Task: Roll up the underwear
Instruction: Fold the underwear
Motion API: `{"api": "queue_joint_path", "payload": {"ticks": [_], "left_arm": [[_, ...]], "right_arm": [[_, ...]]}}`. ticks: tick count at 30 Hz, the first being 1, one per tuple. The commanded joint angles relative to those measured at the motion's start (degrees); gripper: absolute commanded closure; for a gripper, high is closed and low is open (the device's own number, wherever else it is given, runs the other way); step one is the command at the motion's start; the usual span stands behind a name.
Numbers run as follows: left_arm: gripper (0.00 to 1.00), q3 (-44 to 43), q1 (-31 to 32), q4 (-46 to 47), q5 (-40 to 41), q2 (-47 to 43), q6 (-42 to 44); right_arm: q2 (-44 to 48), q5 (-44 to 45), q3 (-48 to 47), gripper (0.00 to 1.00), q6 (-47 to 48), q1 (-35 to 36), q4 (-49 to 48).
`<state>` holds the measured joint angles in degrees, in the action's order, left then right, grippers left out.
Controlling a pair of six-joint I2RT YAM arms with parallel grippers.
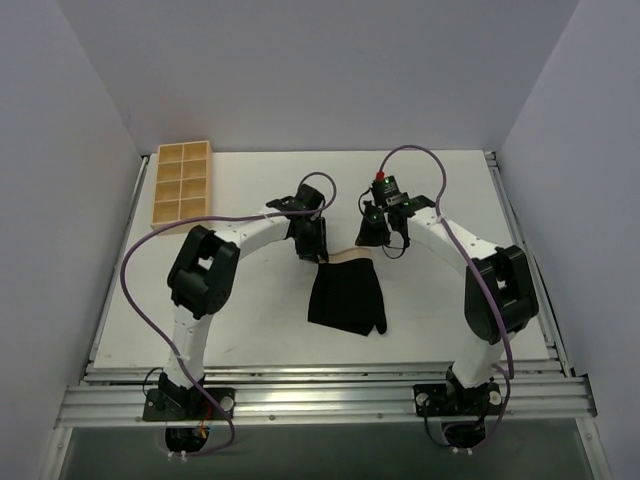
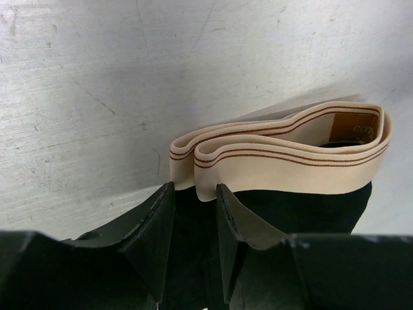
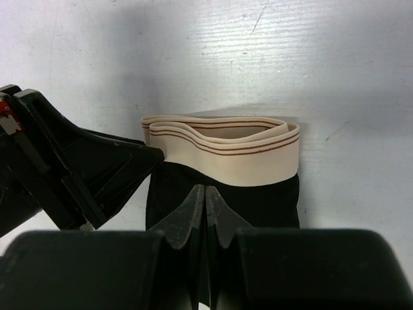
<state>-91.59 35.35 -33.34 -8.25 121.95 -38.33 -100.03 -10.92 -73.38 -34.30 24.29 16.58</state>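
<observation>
The underwear (image 1: 346, 296) lies as a broad, flat black piece in the middle of the table, with its beige waistband (image 1: 345, 256) at the far end. My left gripper (image 1: 312, 248) is at the waistband's left end. In the left wrist view its jaws stand a little apart, with black fabric showing between them and the end of the waistband (image 2: 284, 152) at their tips (image 2: 195, 194). My right gripper (image 1: 376, 236) is at the right end. Its fingertips (image 3: 205, 192) are pressed together just over the black fabric (image 3: 264, 197), below the waistband (image 3: 226, 152).
A tan wooden compartment tray (image 1: 182, 183) sits at the far left corner of the white table (image 1: 250, 330). The left gripper's body (image 3: 71, 177) shows close beside the underwear in the right wrist view. Purple cables loop over both arms.
</observation>
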Motion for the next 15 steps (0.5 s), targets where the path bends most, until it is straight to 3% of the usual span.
{"api": "queue_joint_path", "payload": {"ticks": [1, 15], "left_arm": [[0.59, -3.2, 0.7, -0.8, 2.0, -0.3, 0.3], [0.60, -5.3, 1.4, -3.3, 5.4, -0.5, 0.2]], "right_arm": [[3.9, 0.0, 1.0, 1.00, 0.8, -0.4, 1.3], [5.9, 0.2, 2.1, 1.00, 1.2, -0.9, 2.0]]}}
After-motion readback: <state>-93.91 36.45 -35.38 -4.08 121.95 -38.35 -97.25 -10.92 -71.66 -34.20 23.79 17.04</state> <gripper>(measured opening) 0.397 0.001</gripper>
